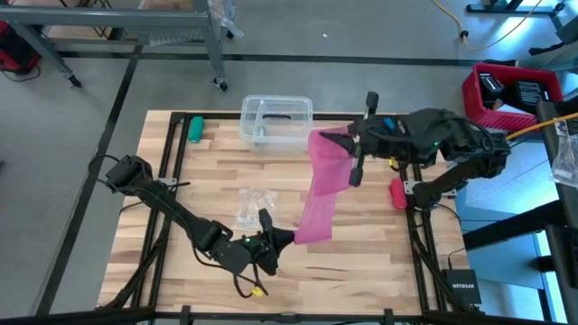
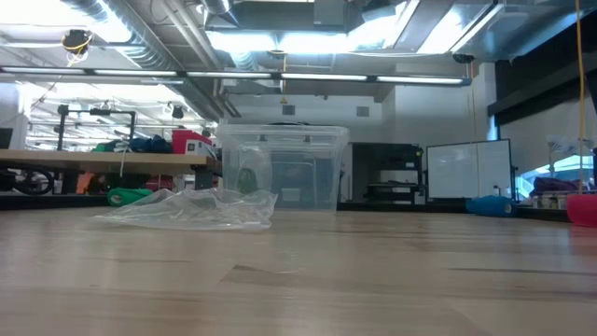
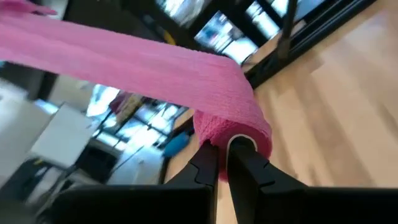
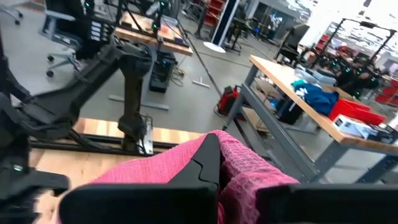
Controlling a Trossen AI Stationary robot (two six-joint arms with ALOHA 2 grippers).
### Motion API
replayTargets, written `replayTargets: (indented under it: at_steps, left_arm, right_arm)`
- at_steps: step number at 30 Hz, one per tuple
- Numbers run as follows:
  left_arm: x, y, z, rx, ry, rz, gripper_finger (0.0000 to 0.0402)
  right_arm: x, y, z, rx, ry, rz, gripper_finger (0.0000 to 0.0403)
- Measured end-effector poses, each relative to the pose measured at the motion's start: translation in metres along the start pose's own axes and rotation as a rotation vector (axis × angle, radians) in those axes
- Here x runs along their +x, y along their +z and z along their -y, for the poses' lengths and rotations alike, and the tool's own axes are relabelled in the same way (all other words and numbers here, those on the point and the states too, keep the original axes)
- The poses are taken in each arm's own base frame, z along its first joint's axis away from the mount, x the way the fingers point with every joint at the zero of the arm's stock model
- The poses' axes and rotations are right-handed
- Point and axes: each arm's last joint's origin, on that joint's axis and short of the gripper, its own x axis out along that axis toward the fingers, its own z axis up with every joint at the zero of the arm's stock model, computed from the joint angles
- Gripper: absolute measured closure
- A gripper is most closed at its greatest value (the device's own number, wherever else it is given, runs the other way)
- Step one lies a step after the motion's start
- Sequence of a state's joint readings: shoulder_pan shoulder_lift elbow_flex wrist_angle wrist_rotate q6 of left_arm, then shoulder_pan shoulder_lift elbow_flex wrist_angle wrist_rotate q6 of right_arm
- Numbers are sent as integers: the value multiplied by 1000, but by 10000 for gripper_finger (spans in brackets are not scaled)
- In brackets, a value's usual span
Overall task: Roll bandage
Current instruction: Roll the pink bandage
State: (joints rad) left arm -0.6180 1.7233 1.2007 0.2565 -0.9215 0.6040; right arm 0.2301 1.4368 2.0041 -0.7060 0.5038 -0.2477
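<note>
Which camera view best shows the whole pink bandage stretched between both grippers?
The high view: the bandage spans from the left gripper to the right gripper. Left wrist view shows its rolled end and a long stretch, right wrist view its pinched end; low view shows none.

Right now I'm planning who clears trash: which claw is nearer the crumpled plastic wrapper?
Left. The left claw sits just beside the wrapper, gripping the bandage; the right claw is farther off, across the bandage.
</note>
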Motion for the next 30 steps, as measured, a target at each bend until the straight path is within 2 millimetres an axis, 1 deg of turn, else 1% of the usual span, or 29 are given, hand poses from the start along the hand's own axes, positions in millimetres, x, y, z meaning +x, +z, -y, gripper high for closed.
replayTargets:
  at_steps: [2,6,11,15,19,22,25,27,30]
  left_arm:
    - [0,3,0,-19,-50,57,389]
    - [-4,9,1,-39,-80,120,389]
    - [-17,19,5,-14,-85,174,389]
    - [-26,37,-1,-13,-75,223,389]
    - [-33,51,-7,-13,-84,241,389]
    - [-40,62,-10,-17,-87,242,389]
    - [-49,71,-13,-15,-81,248,389]
    - [-54,77,-15,26,-43,234,389]
    - [-60,84,-21,61,-9,235,389]
  right_arm:
    - [0,-1,1,-5,-1,-12,398]
    - [10,-9,9,-11,-1,-53,398]
    - [27,-28,22,34,-4,-189,398]
    - [44,-43,28,80,21,-290,398]
    - [62,-56,24,70,48,-372,398]
    - [72,-67,19,56,53,-413,398]
    - [82,-83,13,43,62,-451,398]
    - [87,-96,10,44,84,-489,398]
    - [96,-114,5,79,103,-492,398]
